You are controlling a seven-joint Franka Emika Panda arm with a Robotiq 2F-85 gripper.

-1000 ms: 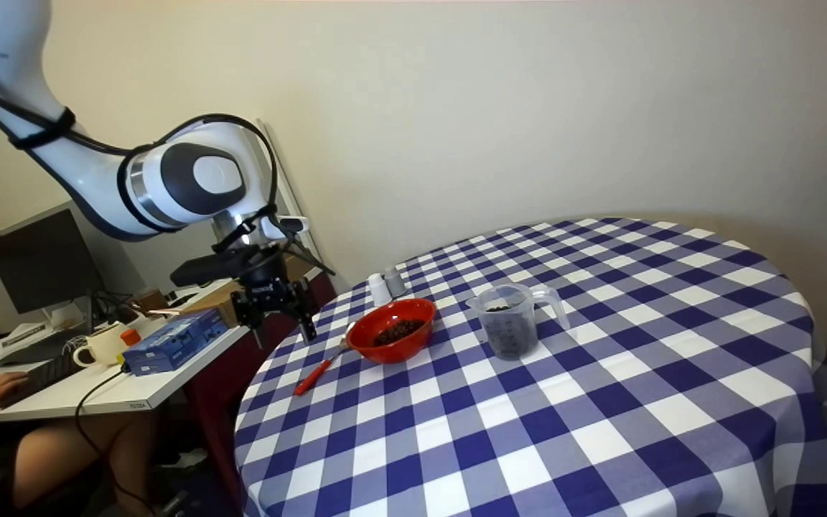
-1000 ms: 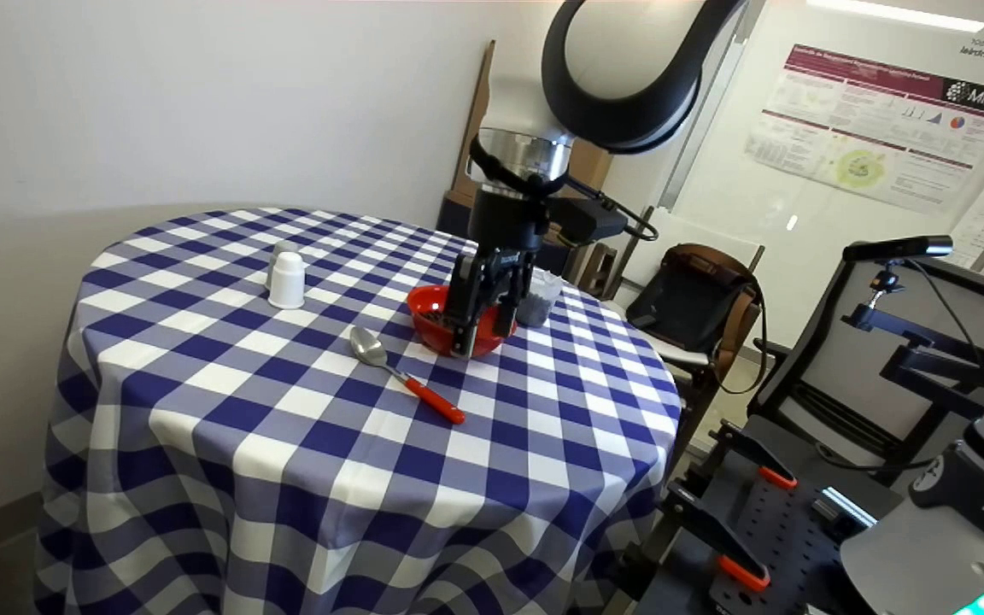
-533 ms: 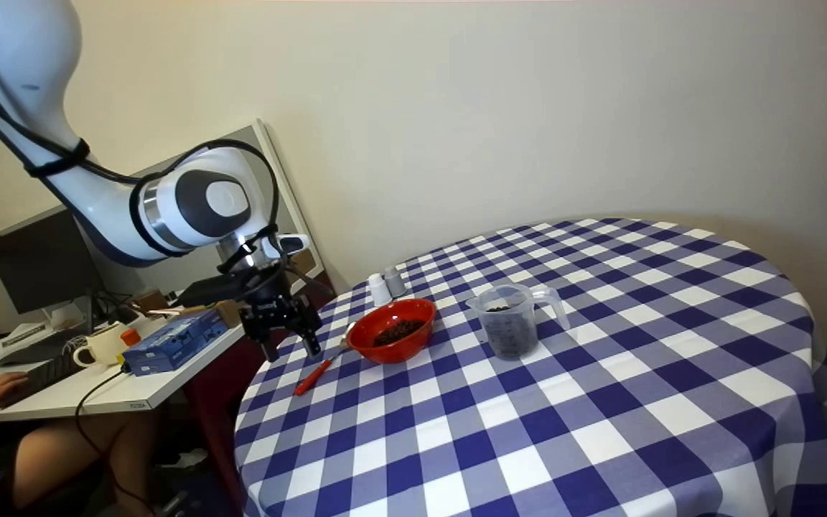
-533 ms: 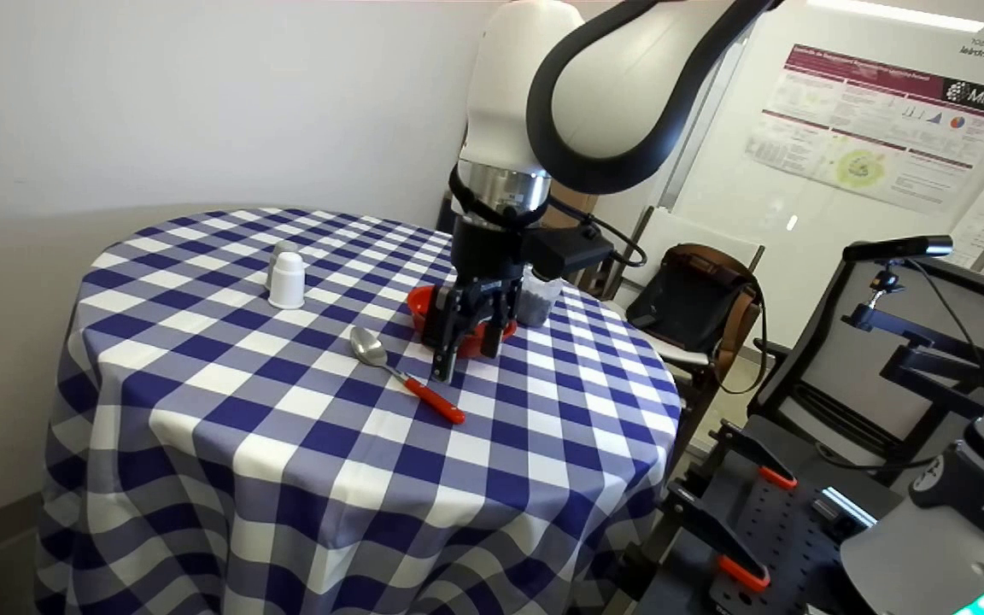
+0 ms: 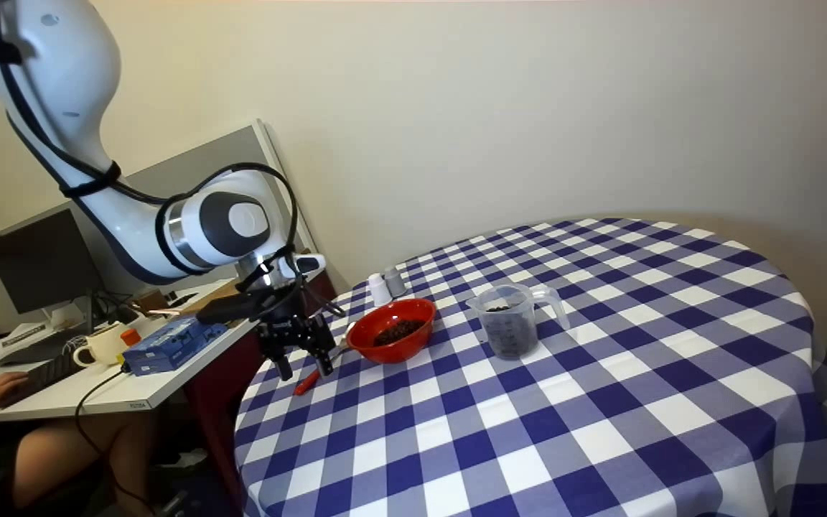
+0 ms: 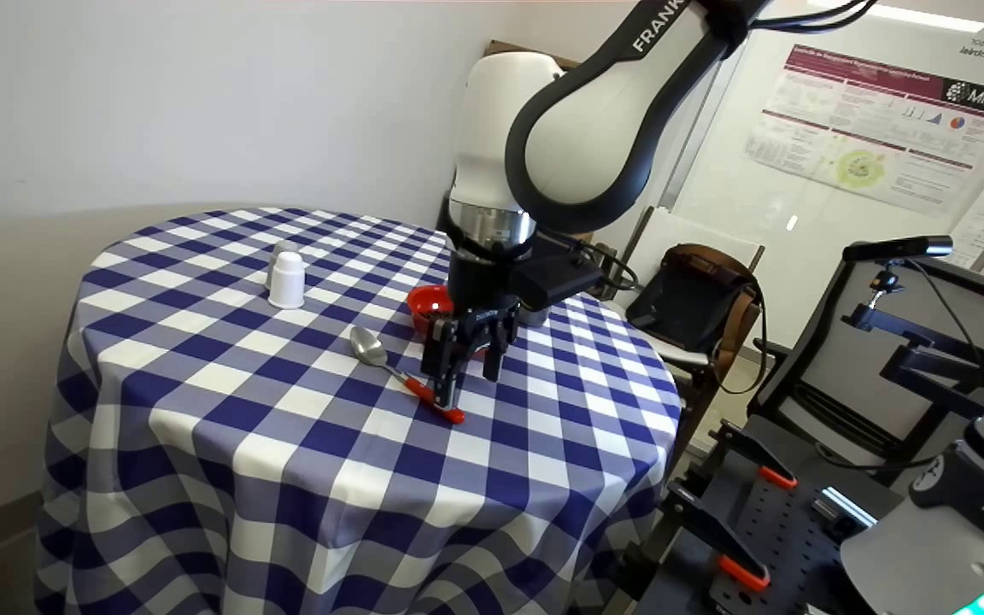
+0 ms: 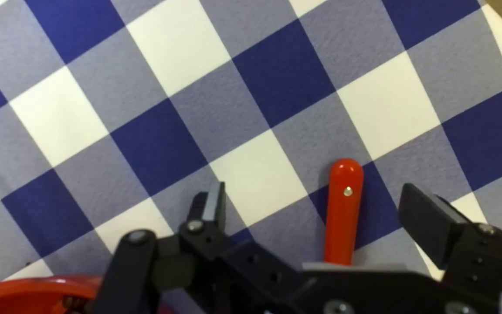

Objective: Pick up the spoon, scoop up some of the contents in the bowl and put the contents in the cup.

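Note:
The spoon has a metal head and a red handle [image 6: 413, 385]; it lies on the checked cloth beside the bowl. Its handle end shows in the wrist view [image 7: 344, 209], between my fingers. My gripper [image 7: 314, 189] is open and empty, low over the handle; in both exterior views the fingertips [image 5: 305, 370] [image 6: 468, 389] are around the handle's height range, contact unclear. The red bowl [image 5: 388, 353] holds dark small pieces; it is partly behind my gripper in an exterior view [image 6: 425, 301]. The cup is a see-through jug with a handle [image 5: 512, 332], dark contents inside.
A white shaker [image 5: 379, 291] and a grey shaker [image 5: 395, 281] stand behind the bowl. The round table's edge [image 6: 389, 512] is near the spoon handle. A desk with a blue box [image 5: 175, 345] and a person's hand [image 5: 3, 388] are beside the table.
My gripper has moved straight down over the spoon's handle, staying open. The spoon, bowl and cup have not moved.

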